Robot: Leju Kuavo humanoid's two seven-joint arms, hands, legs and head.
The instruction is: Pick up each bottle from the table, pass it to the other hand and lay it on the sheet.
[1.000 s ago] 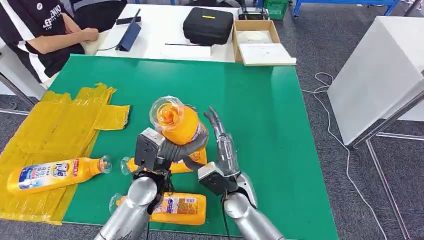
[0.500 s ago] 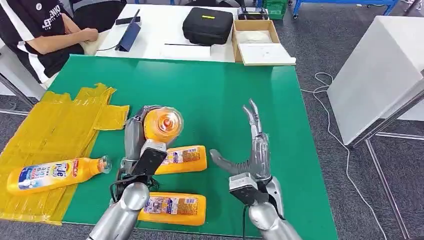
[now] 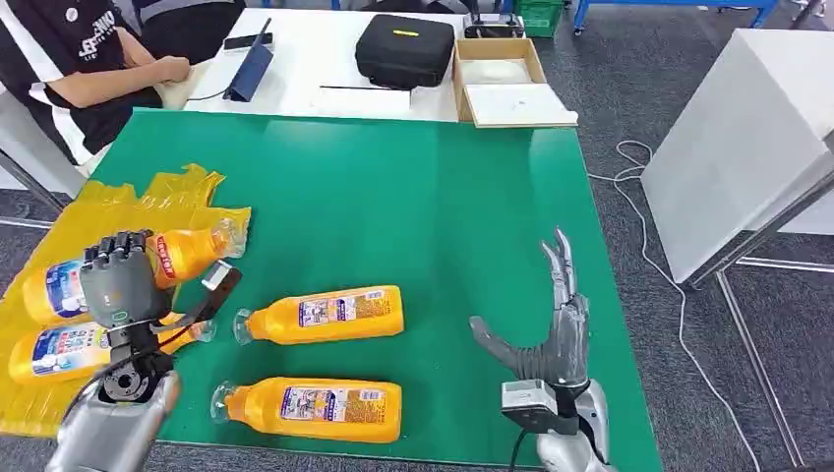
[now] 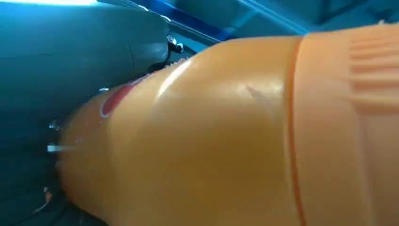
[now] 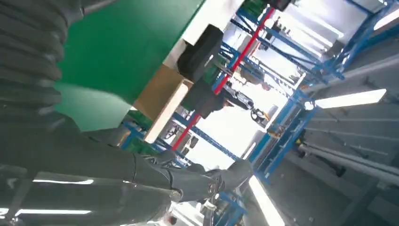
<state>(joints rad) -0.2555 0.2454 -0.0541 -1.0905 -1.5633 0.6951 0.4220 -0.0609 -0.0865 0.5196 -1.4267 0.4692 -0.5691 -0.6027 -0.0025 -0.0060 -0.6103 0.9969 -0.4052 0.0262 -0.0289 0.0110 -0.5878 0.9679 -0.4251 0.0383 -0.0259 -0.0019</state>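
Observation:
My left hand (image 3: 123, 282) grips an orange bottle (image 3: 187, 252) lying across its palm, over the yellow sheet (image 3: 118, 221) at the table's left. Up close in the left wrist view the same orange bottle (image 4: 226, 136) presses against the grey palm. Under it a second bottle (image 3: 54, 351) rests on the sheet. Two more orange bottles (image 3: 325, 315) (image 3: 315, 408) lie on their sides on the green table (image 3: 413, 187). My right hand (image 3: 551, 339) stands open near the table's front right, fingers straight up, thumb out, holding nothing; its fingers (image 5: 188, 181) show in the right wrist view.
A person in a black and white shirt (image 3: 69, 54) sits at the far left corner. Behind the green table, a white table carries a black case (image 3: 408, 49), a cardboard box (image 3: 506, 79) and a tablet (image 3: 251, 67). A white cabinet (image 3: 747, 128) stands to the right.
My left hand has carried the bottle from the table's middle leftward to above the sheet and tipped it onto its side. The right hand has drawn back to the right and nearer me, open.

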